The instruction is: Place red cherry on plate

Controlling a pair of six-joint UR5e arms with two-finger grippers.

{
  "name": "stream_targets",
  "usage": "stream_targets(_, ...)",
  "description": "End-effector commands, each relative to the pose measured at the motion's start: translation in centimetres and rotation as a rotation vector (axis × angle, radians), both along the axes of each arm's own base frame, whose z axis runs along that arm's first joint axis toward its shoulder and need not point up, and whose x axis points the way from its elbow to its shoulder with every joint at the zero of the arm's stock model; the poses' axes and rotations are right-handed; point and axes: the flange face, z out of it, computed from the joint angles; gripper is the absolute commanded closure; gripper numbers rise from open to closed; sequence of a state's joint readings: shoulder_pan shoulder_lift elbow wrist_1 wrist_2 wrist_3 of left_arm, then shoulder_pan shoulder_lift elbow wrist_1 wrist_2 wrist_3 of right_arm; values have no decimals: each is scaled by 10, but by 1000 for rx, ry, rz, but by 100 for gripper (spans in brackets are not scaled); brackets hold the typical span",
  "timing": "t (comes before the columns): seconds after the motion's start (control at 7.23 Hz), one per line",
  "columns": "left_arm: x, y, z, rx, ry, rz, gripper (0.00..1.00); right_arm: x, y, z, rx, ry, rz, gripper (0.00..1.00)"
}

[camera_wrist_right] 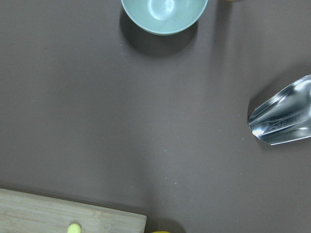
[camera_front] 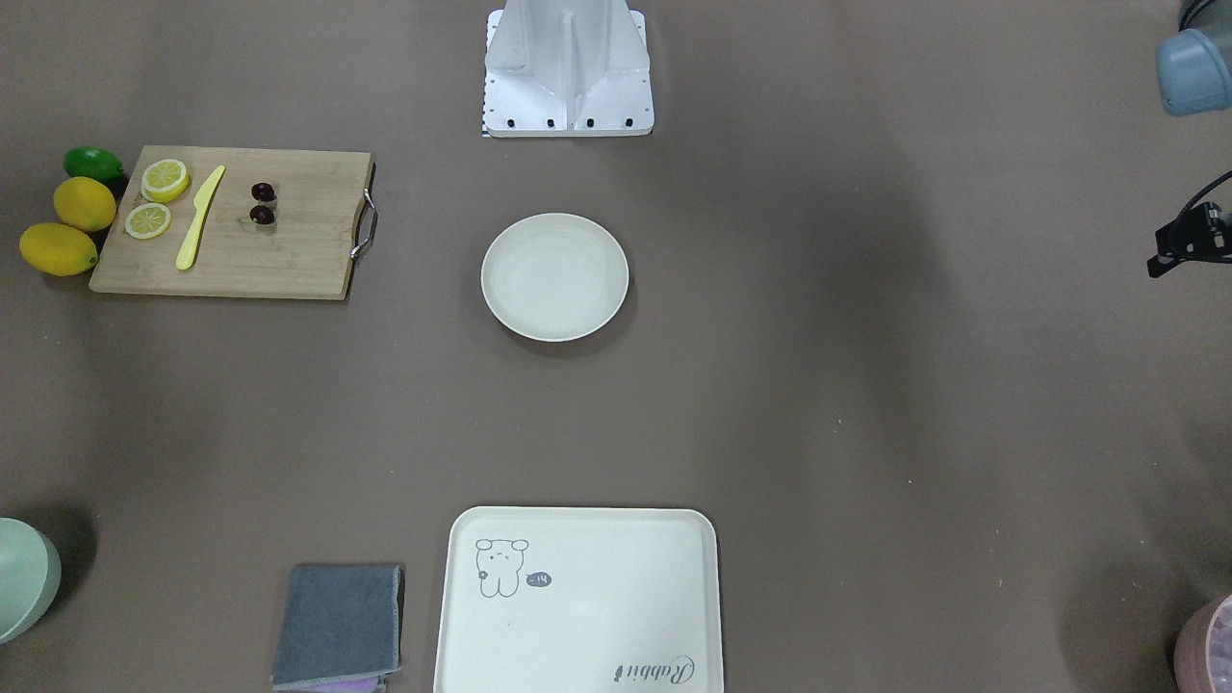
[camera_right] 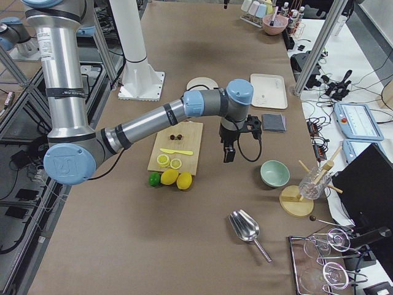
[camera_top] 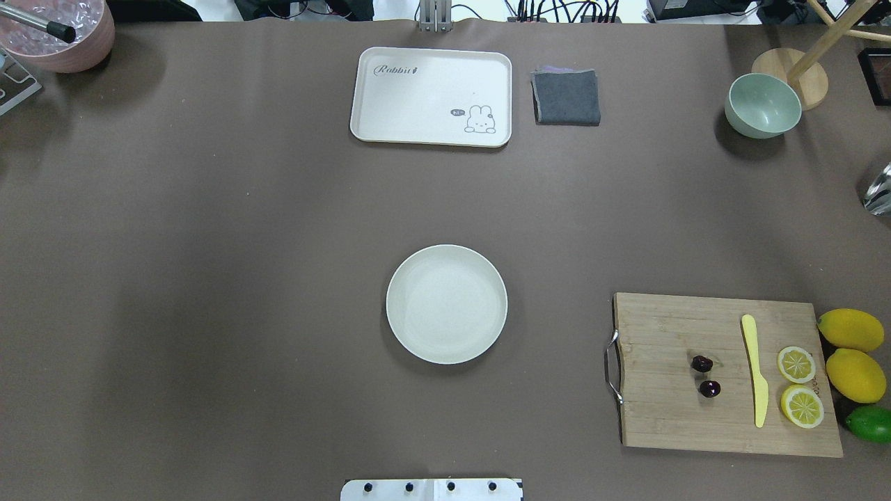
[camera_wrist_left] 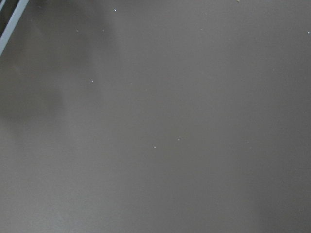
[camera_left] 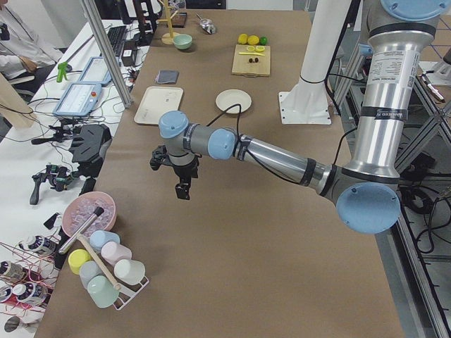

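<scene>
The red cherry [camera_top: 705,376], two dark maroon fruits side by side, lies on the wooden cutting board [camera_top: 668,410], left of the yellow knife [camera_top: 754,369]. It also shows in the front view as the cherry [camera_front: 262,203]. The plate [camera_top: 446,304], round and cream-white, stands bare at the table's middle. My right gripper [camera_right: 228,155] hangs above the table between the board and the green bowl [camera_right: 274,173]. My left gripper [camera_left: 182,190] hovers over bare table far from the plate. Both are open.
Two lemon slices [camera_top: 797,383], two lemons [camera_top: 853,348] and a lime [camera_top: 870,423] sit at the board's right end. A rabbit-print tray [camera_top: 431,97] and grey cloth [camera_top: 566,97] lie at the far edge. A metal scoop [camera_wrist_right: 284,119] rests right of the bowl.
</scene>
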State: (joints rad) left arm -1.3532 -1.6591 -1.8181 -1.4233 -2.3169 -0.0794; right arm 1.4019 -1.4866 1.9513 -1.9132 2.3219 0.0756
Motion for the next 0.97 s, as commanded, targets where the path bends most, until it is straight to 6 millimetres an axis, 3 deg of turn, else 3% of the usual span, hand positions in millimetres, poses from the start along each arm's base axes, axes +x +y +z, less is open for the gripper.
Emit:
stream_targets(0.0, -5, 16, -5, 12, -1, -5, 1, -19, 3, -18, 11, -81, -38, 0)
stream_targets(0.28, -4, 16, -8, 14, 3, -6, 1, -41, 14, -42, 46, -315, -103, 0)
stream_targets(0.42, -4, 16, -8, 14, 4, -6, 1, -86, 26, -36, 12, -405, -202, 0)
stream_targets(0.69, -4, 17, -10, 19, 5, -6, 1, -132, 52, -14, -29, -306, -205, 0)
stream_targets(0.83, -4, 18, -12, 24, 4, -6, 1, -160, 60, -17, -55, -261, -137, 0)
